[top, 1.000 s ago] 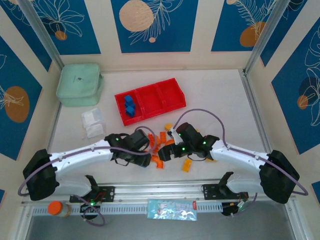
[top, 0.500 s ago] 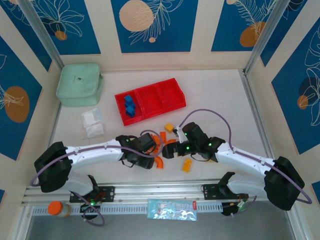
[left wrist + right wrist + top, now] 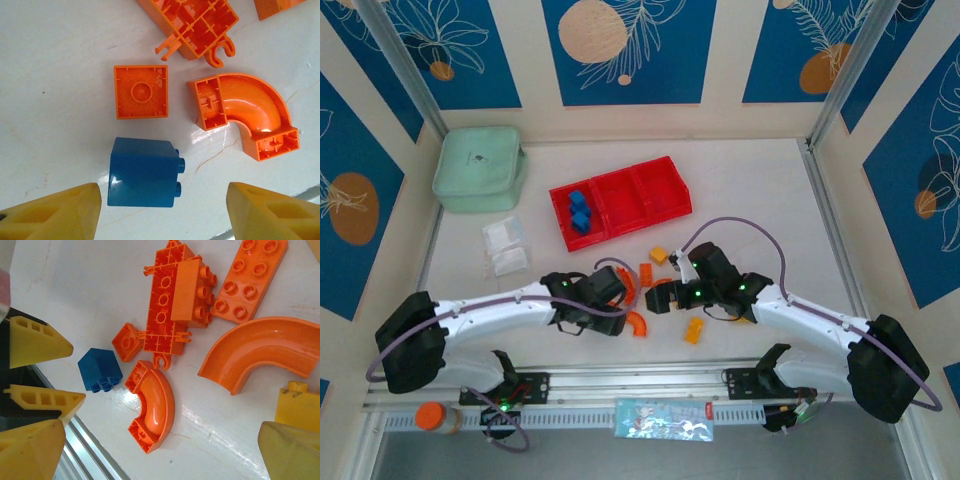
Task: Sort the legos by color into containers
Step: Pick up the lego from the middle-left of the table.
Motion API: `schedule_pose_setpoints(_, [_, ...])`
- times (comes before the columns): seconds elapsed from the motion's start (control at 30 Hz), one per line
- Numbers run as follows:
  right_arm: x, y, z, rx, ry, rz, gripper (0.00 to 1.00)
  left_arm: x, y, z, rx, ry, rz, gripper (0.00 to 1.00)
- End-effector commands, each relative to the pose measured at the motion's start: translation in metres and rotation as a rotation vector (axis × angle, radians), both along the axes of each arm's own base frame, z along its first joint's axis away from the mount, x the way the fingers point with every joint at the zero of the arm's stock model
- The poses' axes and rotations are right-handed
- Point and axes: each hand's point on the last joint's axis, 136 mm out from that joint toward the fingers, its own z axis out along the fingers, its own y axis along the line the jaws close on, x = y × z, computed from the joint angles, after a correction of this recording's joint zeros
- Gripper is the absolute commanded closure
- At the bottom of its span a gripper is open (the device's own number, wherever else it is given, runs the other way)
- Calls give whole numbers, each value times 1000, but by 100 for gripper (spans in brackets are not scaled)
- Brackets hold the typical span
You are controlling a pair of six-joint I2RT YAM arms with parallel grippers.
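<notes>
Jaws on the left gripper (image 3: 162, 214) stand apart with nothing held. Its yellow fingertips (image 3: 52, 210) flank the blue brick (image 3: 142, 172), with a clear gap on either side. The right gripper (image 3: 160, 452) is spread wide and empty, over the orange pile.

The blue brick lies on its side on the white table (image 3: 50, 60), studs toward the curved orange arch (image 3: 250, 112). A square orange brick (image 3: 141, 91) is just beyond it, near but apart. The red tray (image 3: 620, 200) sits further up the table. Its left compartment holds blue bricks (image 3: 578, 212), so this one likely belongs there.

Step in hand, as I read it: pick the blue brick.
- Come straight down and centre the brick between the pads.
- As aligned, one pad would meet the studs. A quarter turn of the wrist would give two flat faces.
- Fingertip height above the table is hard to judge, so there may be some way left to drop.
- Keep the square brick and the arch out of the closing path.
- The right arm is close by, so lift before swinging toward the tray.
</notes>
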Motion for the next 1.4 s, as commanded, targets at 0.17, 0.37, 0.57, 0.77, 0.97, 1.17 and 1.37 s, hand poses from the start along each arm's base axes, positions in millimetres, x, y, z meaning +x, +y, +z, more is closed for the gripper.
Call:
schedule_pose_setpoints(0.17, [-2,0,6,33,10,1,1,-2,7,-25,87,31,-1,32])
schedule_pose_setpoints(0.37, [-3,-3,5,31,7,-6,1,-4,11,-36,136,53,-6,40])
schedule_pose_setpoints(0.57, [-2,-3,7,38,6,-9,1,-4,11,-36,131,52,-6,50])
schedule_pose_setpoints(0.77, [1,-4,12,47,0,-1,1,-3,14,-21,115,29,-5,58])
schedule_pose_setpoints(0.97, [10,2,29,72,-25,15,1,24,11,27,24,-16,52,59])
schedule_pose_setpoints(1.17, [26,15,54,113,-76,32,1,97,19,89,20,-169,143,60])
schedule_pose_setpoints(1.37, [37,24,66,125,-104,43,1,177,35,113,83,-254,227,60])
